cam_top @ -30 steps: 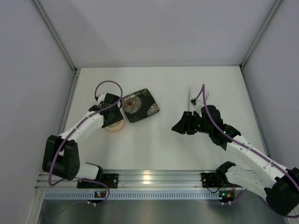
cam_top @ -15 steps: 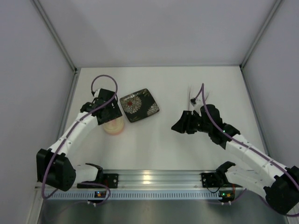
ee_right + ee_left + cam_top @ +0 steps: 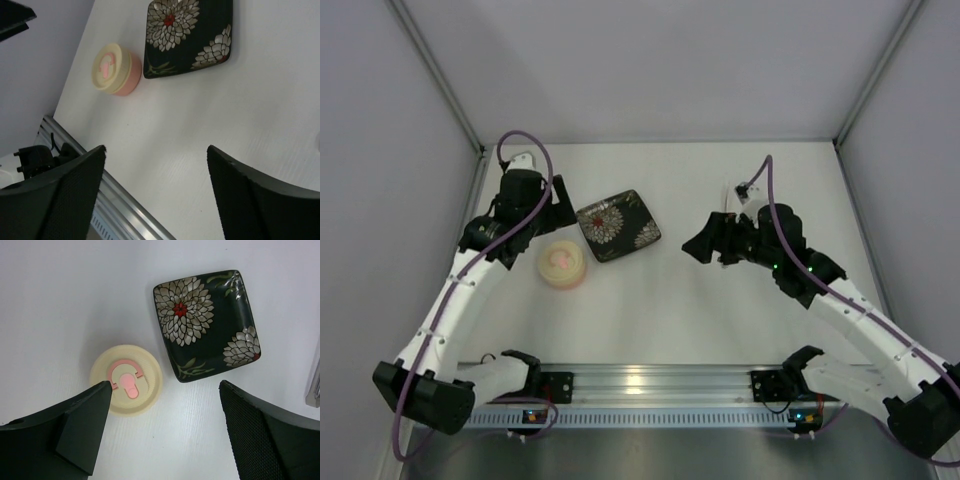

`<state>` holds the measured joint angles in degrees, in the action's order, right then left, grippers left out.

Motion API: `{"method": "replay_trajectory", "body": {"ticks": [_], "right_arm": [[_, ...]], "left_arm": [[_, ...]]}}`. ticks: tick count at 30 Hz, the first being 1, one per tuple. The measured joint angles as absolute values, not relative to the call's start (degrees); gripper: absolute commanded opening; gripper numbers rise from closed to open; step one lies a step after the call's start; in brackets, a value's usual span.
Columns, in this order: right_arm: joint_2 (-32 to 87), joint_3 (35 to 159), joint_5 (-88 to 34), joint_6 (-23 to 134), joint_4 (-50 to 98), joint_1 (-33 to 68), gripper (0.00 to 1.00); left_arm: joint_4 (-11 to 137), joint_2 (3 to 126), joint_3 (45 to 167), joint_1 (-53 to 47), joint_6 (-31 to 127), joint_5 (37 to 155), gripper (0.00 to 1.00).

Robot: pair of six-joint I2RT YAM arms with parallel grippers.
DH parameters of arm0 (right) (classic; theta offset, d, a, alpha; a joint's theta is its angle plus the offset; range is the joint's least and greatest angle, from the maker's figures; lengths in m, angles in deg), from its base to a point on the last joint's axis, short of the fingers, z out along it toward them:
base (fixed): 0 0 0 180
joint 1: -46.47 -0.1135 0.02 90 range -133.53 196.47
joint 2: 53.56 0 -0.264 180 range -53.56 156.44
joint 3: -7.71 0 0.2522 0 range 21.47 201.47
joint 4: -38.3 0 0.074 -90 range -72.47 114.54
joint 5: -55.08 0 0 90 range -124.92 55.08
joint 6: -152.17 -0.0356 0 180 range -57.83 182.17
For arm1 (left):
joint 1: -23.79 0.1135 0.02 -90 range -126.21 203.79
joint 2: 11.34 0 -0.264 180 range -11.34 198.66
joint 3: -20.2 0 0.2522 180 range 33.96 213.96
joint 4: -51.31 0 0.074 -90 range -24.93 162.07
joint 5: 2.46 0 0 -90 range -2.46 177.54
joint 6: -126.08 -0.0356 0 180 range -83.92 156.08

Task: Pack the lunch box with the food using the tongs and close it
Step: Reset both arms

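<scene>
Left wrist view: the left claw (image 3: 164,390) is being held wide, with nothing between its fingers, well above the worktop (image 3: 60,300). The lunch box (image 3: 126,386) is sitting directly beneath it, nearer one finger, with the lid (image 3: 150,375) resting on top. The floral plate (image 3: 207,324) is lying bare just beside the box, further out from the claw. No food is being seen anywhere; it is judged to be packed inside. The tongs (image 3: 314,385) are lying well off to one side, near the right claw (image 3: 156,150), which is likewise being held wide and empty.

Step judged: release after closing. To do it well, the claw is to be kept wide and raised straight up so the lid is not dragged. Lid seating is to be checked all round the rim.
</scene>
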<state>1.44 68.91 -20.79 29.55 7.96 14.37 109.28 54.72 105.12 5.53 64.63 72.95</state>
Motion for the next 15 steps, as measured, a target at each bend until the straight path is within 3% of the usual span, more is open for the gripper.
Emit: {"method": "replay_trajectory", "body": {"ticks": [2,15], "right_arm": [[1.4,71.0,-22.1,30.1,7.4,14.4,0.99],[-2.6,75.1,-31.3,32.1,4.5,14.4,1.0]], "left_arm": [[108.1,53.7,105.1,5.5,62.6,74.0,0.97],[97.2,41.3,95.8,5.5,53.8,79.5,0.99]]}}
